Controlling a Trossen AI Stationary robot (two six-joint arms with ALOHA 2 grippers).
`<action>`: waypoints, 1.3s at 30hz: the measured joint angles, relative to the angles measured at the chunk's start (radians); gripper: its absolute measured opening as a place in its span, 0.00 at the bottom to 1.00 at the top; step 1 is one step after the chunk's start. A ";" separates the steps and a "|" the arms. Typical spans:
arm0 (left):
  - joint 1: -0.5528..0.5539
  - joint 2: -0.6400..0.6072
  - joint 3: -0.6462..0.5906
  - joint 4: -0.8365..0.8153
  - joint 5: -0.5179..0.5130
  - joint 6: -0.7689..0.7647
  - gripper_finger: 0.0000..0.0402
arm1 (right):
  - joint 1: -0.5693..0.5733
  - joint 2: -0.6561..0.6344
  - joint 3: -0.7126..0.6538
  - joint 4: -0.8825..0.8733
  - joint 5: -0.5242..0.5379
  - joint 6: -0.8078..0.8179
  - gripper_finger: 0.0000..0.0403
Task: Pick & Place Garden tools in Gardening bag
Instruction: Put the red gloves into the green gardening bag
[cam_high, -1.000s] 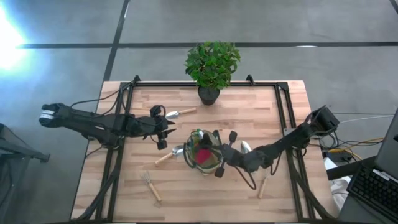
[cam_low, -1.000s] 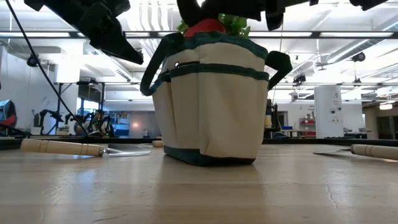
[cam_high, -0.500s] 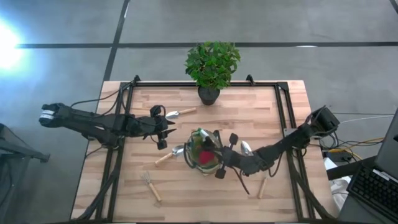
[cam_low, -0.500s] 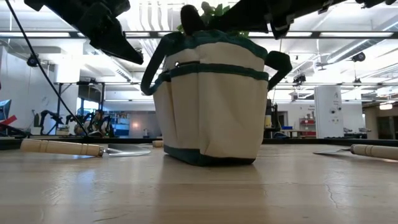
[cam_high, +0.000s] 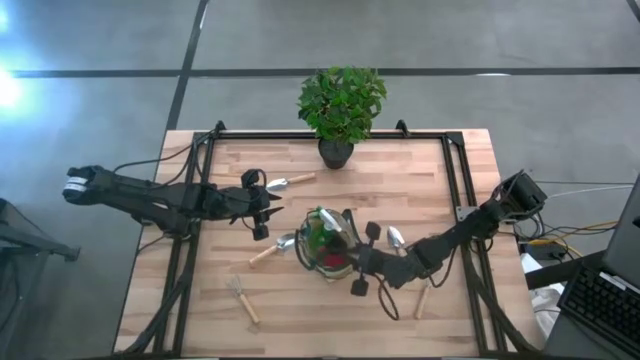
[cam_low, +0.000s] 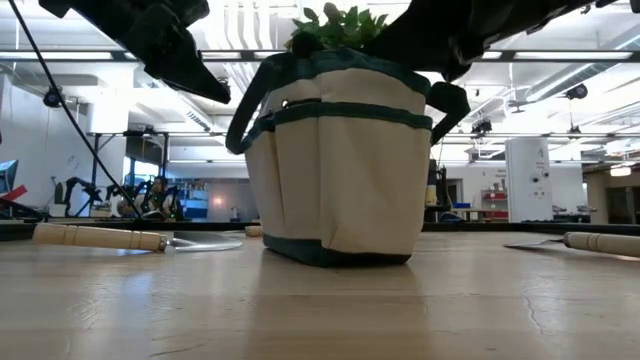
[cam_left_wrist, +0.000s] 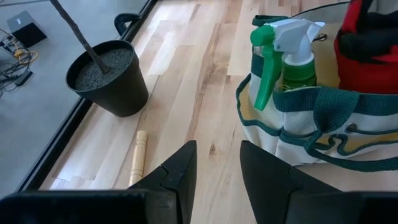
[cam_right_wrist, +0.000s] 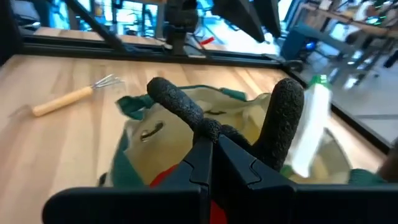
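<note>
The right gripper (cam_high: 352, 270), jaws shut and empty, hangs at the near-right rim of the cream fabric bag (cam_high: 328, 250) mid-worktop, the left gripper (cam_high: 262, 212) waiting half-open and empty; it should clear the loop handles first.

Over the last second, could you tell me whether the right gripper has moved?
Yes: the right gripper has moved down at the gardening bag's rim, with a slight sideways shift.
</note>
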 joint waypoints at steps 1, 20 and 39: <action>0.000 0.000 0.000 0.000 0.000 0.000 0.31 | 0.001 0.000 0.000 0.000 -0.018 0.003 0.02; 0.000 0.000 0.000 0.000 0.000 0.000 0.31 | -0.026 0.000 0.001 -0.124 -0.165 0.142 0.02; 0.000 0.000 0.000 0.000 0.000 0.001 0.31 | -0.028 0.000 0.004 -0.139 -0.190 0.137 0.03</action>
